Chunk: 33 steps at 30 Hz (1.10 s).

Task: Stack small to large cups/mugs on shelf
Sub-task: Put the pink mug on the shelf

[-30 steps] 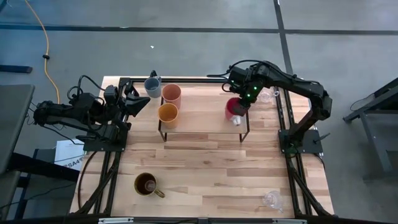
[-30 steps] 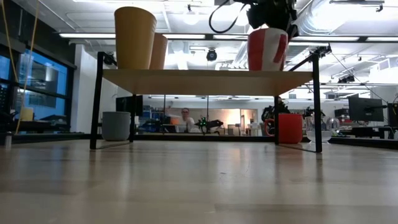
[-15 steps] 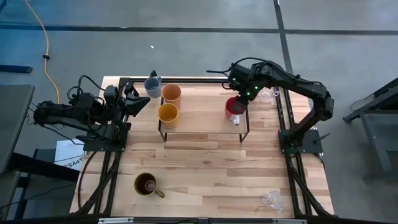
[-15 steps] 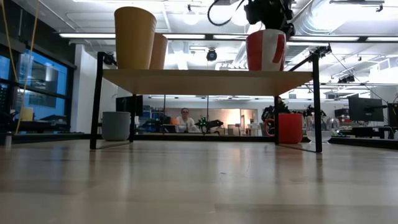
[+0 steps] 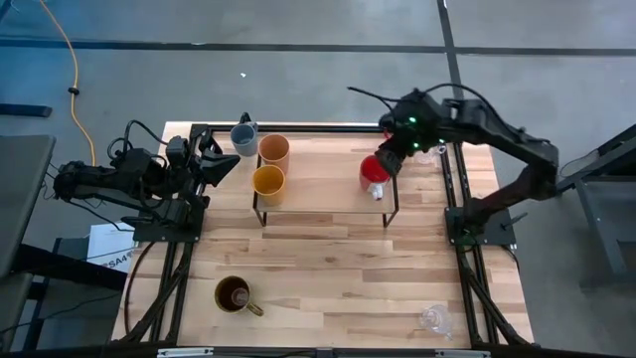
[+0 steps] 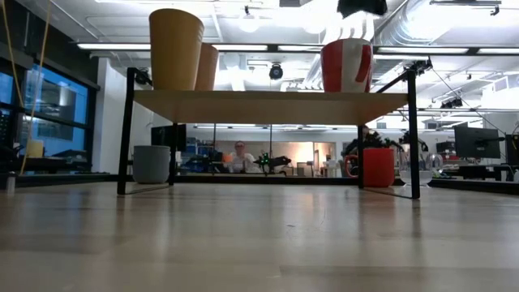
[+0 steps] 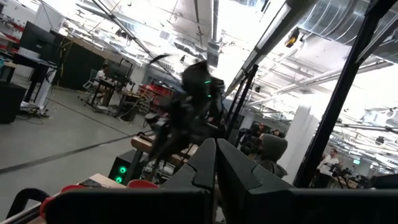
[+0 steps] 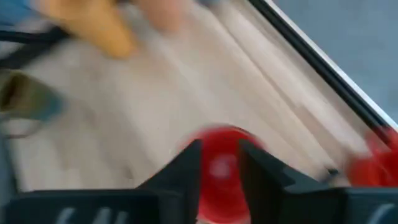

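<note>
A red-and-white cup (image 5: 373, 172) (image 6: 347, 65) stands upright on the right end of the shelf's plank (image 5: 323, 174) (image 6: 268, 105). My right gripper (image 5: 390, 161) (image 6: 361, 6) (image 8: 219, 171) hovers just above that cup, open by a narrow gap and clear of its rim. The orange-yellow cup (image 5: 268, 183) and the peach tumbler (image 5: 274, 151) stand on the shelf's left end. The grey-blue mug (image 5: 243, 137) sits on the table by the shelf's far left corner. My left gripper (image 5: 221, 164) (image 7: 216, 163) waits shut at the table's left edge.
A dark-brown mug (image 5: 233, 293) stands near the table's near edge, left of centre. One clear glass (image 5: 433, 319) sits at the near right corner, another (image 5: 427, 152) beside the right arm. A second red cup (image 6: 378, 166) rests on the table behind the shelf's right legs.
My right gripper has risen off the red-and-white cup and drawn back toward the table's far right. The cup, slightly tilted a second ago, now stands upright and free on the shelf's right end.
</note>
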### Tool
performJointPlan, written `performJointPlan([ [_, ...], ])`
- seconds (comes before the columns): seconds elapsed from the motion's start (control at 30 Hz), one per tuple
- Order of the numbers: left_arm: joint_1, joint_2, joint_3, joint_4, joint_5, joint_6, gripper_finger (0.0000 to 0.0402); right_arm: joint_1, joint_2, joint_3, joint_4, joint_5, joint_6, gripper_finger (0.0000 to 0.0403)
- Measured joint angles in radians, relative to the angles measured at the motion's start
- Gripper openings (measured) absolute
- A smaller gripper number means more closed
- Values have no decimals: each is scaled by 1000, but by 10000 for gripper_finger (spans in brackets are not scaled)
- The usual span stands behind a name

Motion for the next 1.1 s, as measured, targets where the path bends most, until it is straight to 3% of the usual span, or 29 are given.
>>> performJointPlan([
  [0.1, 0, 0, 0, 0, 0, 0, 3, 99, -15, 0, 90, -31, -7, 23],
  [0.2, 0, 0, 0, 0, 0, 0, 3, 209, 13, 0, 73, -1, 53, 12],
  [0.33, 0, 0, 0, 0, 0, 0, 3, 357, 96, -2, -48, 170, 230, 2],
  [0.5, 0, 0, 0, 0, 0, 0, 3, 488, 180, 0, -79, 418, 585, 1],
  [0.6, 0, 0, 0, 0, 0, 0, 3, 504, 243, -1, -201, 460, 813, 0],
  [0.7, 0, 0, 0, 0, 0, 0, 3, 504, 290, -2, -255, 461, 939, 0],
  [1.1, 0, -3, 0, 0, 0, 0, 3, 454, 338, -2, -308, 464, 987, 0],
])
